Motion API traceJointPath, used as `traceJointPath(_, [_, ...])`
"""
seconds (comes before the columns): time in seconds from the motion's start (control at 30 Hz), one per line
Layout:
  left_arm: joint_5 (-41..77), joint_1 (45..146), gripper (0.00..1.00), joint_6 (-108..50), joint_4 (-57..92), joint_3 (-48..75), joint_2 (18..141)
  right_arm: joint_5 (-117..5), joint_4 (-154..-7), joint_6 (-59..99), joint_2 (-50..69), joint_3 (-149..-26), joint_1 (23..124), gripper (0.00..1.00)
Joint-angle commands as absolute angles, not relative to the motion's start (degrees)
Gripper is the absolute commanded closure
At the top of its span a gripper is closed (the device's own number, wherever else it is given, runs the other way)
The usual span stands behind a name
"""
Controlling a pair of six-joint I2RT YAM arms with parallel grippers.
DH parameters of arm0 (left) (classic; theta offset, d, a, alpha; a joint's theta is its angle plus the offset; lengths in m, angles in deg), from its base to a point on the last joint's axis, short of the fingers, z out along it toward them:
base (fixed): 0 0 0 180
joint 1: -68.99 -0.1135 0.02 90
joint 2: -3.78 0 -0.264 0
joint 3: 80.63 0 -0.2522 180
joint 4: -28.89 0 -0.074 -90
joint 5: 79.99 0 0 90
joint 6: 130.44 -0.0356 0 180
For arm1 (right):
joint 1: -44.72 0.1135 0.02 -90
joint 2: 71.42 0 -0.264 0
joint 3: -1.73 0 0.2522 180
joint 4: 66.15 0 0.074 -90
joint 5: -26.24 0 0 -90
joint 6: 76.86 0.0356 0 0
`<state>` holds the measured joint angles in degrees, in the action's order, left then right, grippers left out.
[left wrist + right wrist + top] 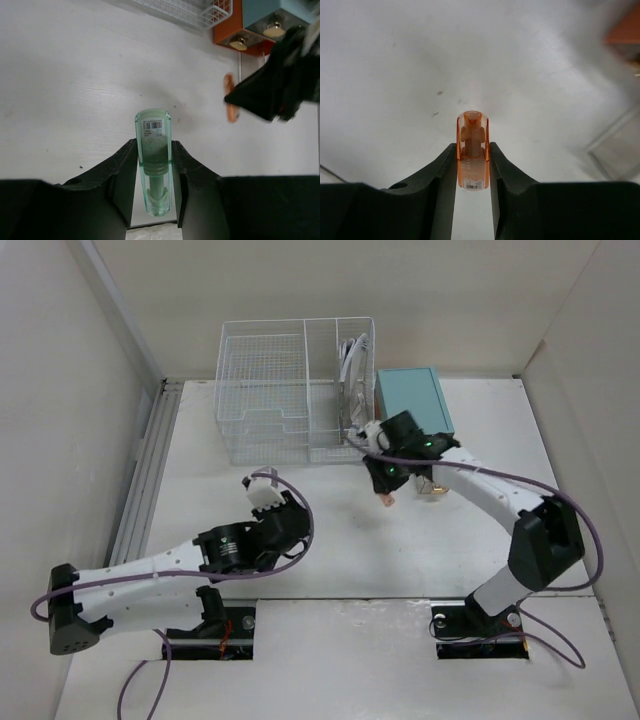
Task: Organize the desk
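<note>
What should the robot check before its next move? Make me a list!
1. Left jaws pinching the green piece on both sides: ok.
2. Right jaws pinching the orange piece on both sides: ok.
3. The two arms apart from each other: ok.
4. Wire basket standing upright at the back of the desk: ok.
5. Orange drawer of the teal box open enough: cannot tell.

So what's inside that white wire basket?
The wire basket holds something white and curved in its right-hand section, too small to identify. The right arm hides that section's near corner. Its left section shows only mesh.
</note>
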<state>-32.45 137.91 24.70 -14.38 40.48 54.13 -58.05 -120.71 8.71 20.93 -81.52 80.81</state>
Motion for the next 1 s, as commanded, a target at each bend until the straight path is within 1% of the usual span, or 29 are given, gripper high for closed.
traceJointPath(0.0, [-29.5,138.1,1.0,18.5,-3.0,40.7,57.3,-54.5,-118.5,2.4,15.6,-86.0,72.5,1.0])
traceJointPath(0.03, [-28.8,138.1,1.0,17.5,-1.2,40.2,58.4,-51.1,-118.5,0.8,14.7,-86.0,68.8,1.0])
traceJointPath(0.07, [-28.8,138.1,1.0,16.6,1.7,40.2,60.9,-49.7,-117.5,-2.5,13.8,-86.0,67.3,1.0])
traceJointPath(0.17, [-27.2,138.1,1.0,13.4,5.1,36.9,66.9,-52.5,-114.6,-5.0,11.5,-84.5,63.2,1.0])
traceJointPath(0.27, [-24.9,138.1,1.0,9.9,9.6,33.5,71.7,-53.6,-113.3,-7.3,12.2,-83.9,59.0,1.0])
traceJointPath(0.37, [-21.8,136.8,1.0,7.3,14.3,29.9,77.8,-50.6,-113.3,-9.3,14.8,-83.9,55.8,1.0])
traceJointPath(0.5, [-17.6,135.5,1.0,3.7,19.0,24.5,85.1,-52.1,-112.0,-9.3,17.5,-83.9,53.5,1.0])
traceJointPath(0.6, [-16.1,135.0,1.0,1.1,19.5,18.7,92.4,-53.3,-110.7,-9.3,17.5,-83.2,52.8,1.0])
traceJointPath(0.63, [-15.6,135.0,1.0,0.6,19.5,17.2,92.5,-53.3,-110.7,-9.3,17.5,-82.7,52.1,1.0])
traceJointPath(0.73, [-13.7,133.1,1.0,-1.0,20.1,11.9,98.4,-53.8,-110.7,-9.3,18.7,-82.7,51.5,1.0])
traceJointPath(0.77, [-12.9,133.1,1.0,-1.8,20.1,10.6,99.4,-53.8,-110.7,-9.3,18.8,-82.7,51.0,0.98])
traceJointPath(0.8, [-11.6,132.4,1.0,-1.8,20.1,9.5,100.3,-53.8,-110.7,-9.3,19.4,-82.7,51.0,0.89])
traceJointPath(0.83, [-11.6,132.4,1.0,-2.4,20.1,7.7,101.2,-53.1,-110.7,-9.3,20.1,-82.7,50.4,0.77])
traceJointPath(0.9, [-10.1,131.2,1.0,-2.9,20.1,6.0,103.1,-51.6,-111.3,-9.3,20.1,-82.7,49.8,0.62])
traceJointPath(0.97, [-9.0,130.7,1.0,-3.5,20.1,4.3,104.2,-50.8,-111.3,-9.3,20.1,-82.7,49.3,0.58])
